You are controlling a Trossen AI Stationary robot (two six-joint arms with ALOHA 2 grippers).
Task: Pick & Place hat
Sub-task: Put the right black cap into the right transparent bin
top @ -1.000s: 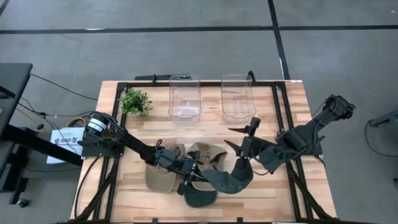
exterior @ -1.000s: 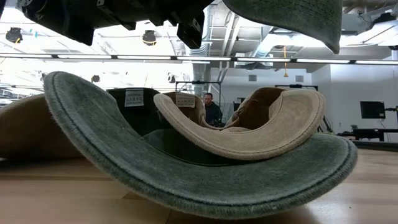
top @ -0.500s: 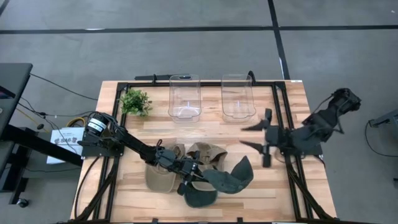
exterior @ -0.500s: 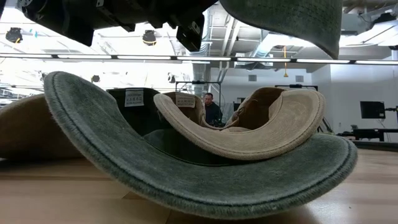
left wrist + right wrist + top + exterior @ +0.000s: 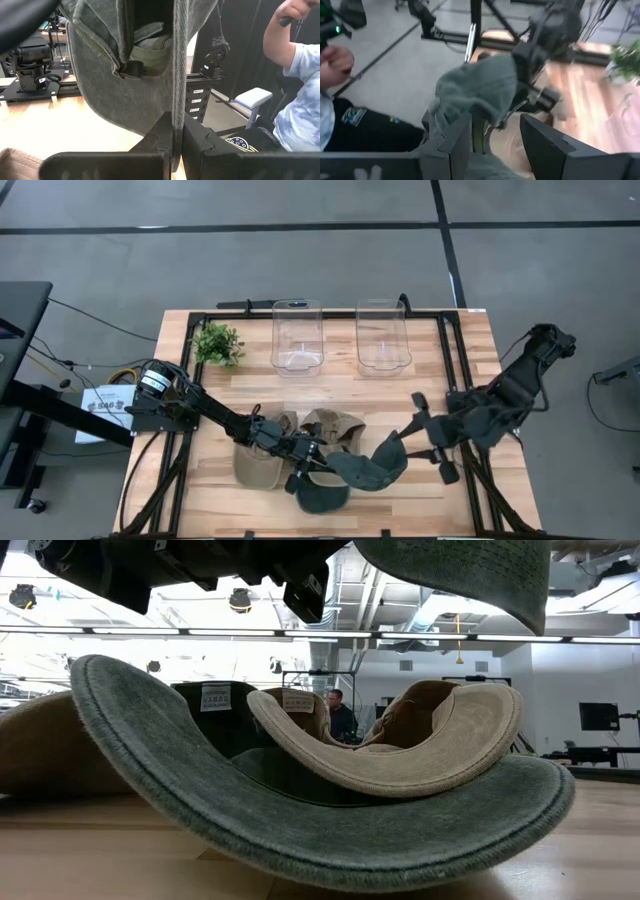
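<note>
Four hats (image 5: 357, 467), two bins (image 5: 297, 336), one plant (image 5: 217, 343).

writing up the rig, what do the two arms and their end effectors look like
Both arms are dark, near-black jointed links. The left arm has a round silver-and-black joint housing at its base. The left end effector has two flat, angular black fingers, and the right end effector has the same blocky dark fingers. No markings are legible.

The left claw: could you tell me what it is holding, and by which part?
The left claw is shut on the grey-green hat, pinching the thin edge of its brim.
</note>
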